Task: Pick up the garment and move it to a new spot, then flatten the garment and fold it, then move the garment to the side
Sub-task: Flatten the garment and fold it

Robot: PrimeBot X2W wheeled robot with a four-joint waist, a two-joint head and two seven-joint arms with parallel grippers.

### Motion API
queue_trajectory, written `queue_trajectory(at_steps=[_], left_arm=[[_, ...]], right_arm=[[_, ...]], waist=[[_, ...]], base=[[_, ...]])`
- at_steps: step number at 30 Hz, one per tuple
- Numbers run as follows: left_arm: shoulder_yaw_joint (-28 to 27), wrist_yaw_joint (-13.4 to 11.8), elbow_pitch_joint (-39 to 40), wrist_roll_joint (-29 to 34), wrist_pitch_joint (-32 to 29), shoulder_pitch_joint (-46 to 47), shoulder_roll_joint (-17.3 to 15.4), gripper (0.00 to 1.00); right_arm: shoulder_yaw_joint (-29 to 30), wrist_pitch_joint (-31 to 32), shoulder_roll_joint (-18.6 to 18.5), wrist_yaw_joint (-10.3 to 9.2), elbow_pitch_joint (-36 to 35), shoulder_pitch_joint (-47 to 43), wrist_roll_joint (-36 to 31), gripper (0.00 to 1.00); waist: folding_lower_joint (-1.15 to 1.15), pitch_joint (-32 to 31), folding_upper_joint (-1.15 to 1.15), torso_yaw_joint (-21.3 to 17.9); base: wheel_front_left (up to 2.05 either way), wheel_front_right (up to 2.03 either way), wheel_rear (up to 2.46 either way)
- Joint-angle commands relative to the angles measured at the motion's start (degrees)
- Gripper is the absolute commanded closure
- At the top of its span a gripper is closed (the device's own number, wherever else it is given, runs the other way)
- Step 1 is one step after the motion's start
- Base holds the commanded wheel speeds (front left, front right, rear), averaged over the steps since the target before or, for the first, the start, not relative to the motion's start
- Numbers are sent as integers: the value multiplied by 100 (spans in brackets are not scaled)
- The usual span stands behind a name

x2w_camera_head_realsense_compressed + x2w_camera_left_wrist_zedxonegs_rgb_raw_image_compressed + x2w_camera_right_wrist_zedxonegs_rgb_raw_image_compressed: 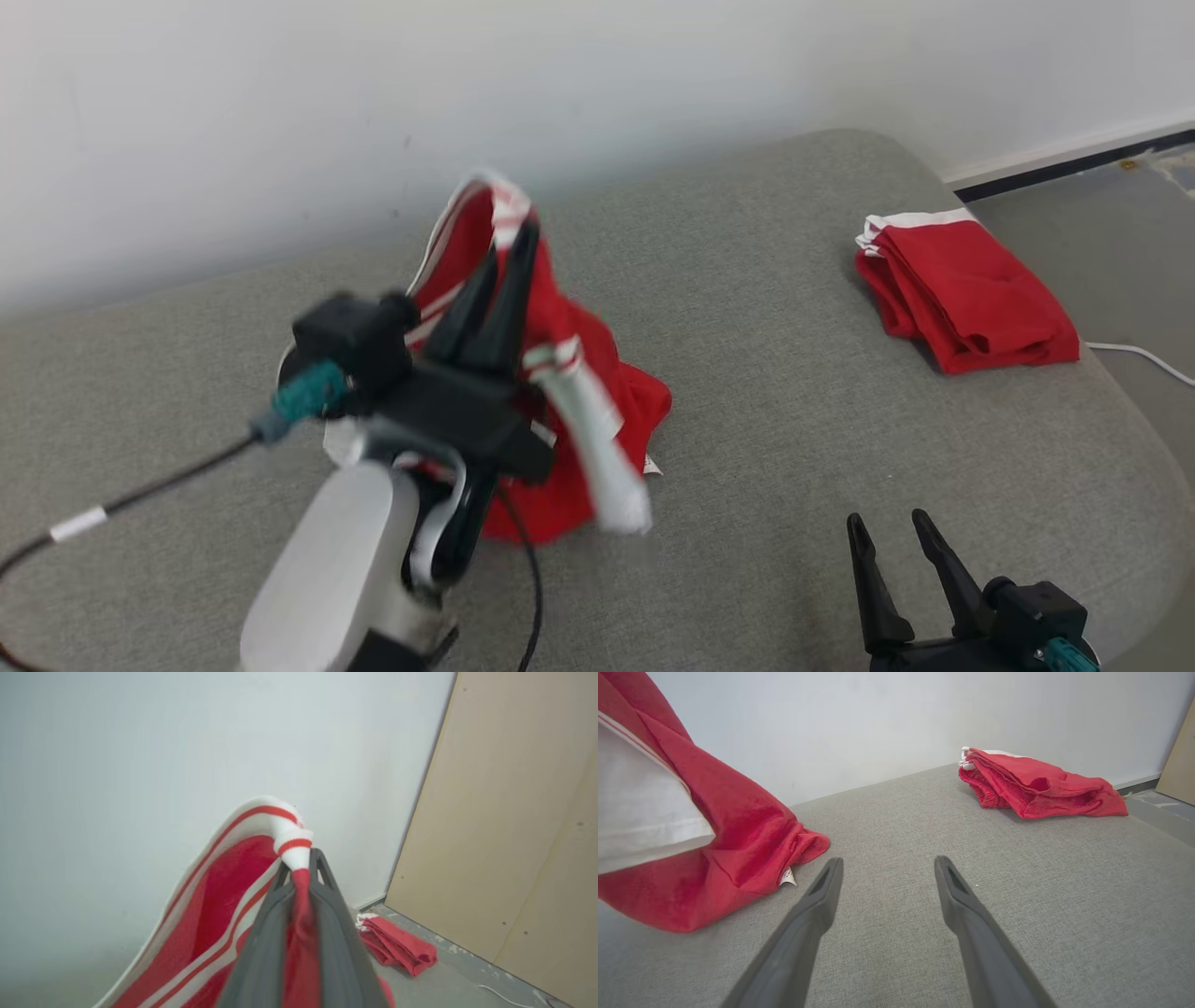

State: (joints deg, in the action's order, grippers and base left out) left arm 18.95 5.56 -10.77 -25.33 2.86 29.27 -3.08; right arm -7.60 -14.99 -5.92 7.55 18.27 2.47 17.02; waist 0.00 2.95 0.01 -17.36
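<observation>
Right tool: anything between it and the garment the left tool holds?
No. Bare grey cushion between the right tool and the garment, seen in the right wrist view and the head view.

The garment (pixel 635 401) is hanging from the left gripper (pixel 512 241), with its top edge sitting between the two fingers. The rest of it is dropping down under and to the right of that gripper, toward the cushion (pixel 794 420).

The right gripper (pixel 887 516) is sitting to the right of the left one and closer to the robot, with its fingers standing apart over the cushion. The garment is lying to its left.

The folded garment (pixel 971 289) is lying on the cushion, ahead of the right gripper and to its right, well apart from it. The wall (pixel 280 112) is standing behind the cushion, past both grippers.
</observation>
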Motion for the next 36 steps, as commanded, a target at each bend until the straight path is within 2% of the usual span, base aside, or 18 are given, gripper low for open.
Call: queue_trajectory(at_steps=[1,3,11,12,15,17,21,25,31,36], left_arm=[[65,21,12,-183,76,236,16,100],[310,11,93,-693,215,596,27,100],[1387,-386,365,-2369,900,2001,23,100],[1565,-465,385,-2748,1047,2248,22,100],[1605,-638,417,-3207,1202,2470,17,100],[1493,-821,364,-3309,1233,2436,12,100],[1262,-1114,91,-3116,1230,1797,14,100],[807,-1239,-206,-2885,1234,876,-40,100],[-246,-1210,-362,-2846,1234,-633,-174,100],[-876,-1121,-461,-2787,1235,-1379,-124,100]], right_arm=[[-13,-24,14,-15,11,44,-31,0],[-34,-24,16,-15,21,71,-24,0],[-87,-23,-10,-15,66,78,-14,0],[-133,-23,-9,-15,80,117,-32,0],[-162,-23,-6,-15,77,149,-33,0],[-166,-23,2,-15,55,162,-26,0],[-113,-21,16,-15,1,170,6,0],[-55,-17,-14,-15,-49,159,-12,0],[-22,-17,-114,-15,-91,108,-64,0],[-144,10,-145,-15,-107,144,-63,0]], waist=[[0,4,-1,-38],[0,4,-1,-78],[0,1,-1,-149],[0,-12,-1,-178],[0,22,-1,-167],[0,84,-1,-119],[0,253,-1,66],[0,382,-1,326],[0,419,-1,749],[0,355,-1,1001]], base=[[0,0,0],[0,0,0],[0,0,0],[0,0,0],[0,0,0],[0,0,0],[0,0,0],[0,0,0],[0,0,0],[0,0,0]])
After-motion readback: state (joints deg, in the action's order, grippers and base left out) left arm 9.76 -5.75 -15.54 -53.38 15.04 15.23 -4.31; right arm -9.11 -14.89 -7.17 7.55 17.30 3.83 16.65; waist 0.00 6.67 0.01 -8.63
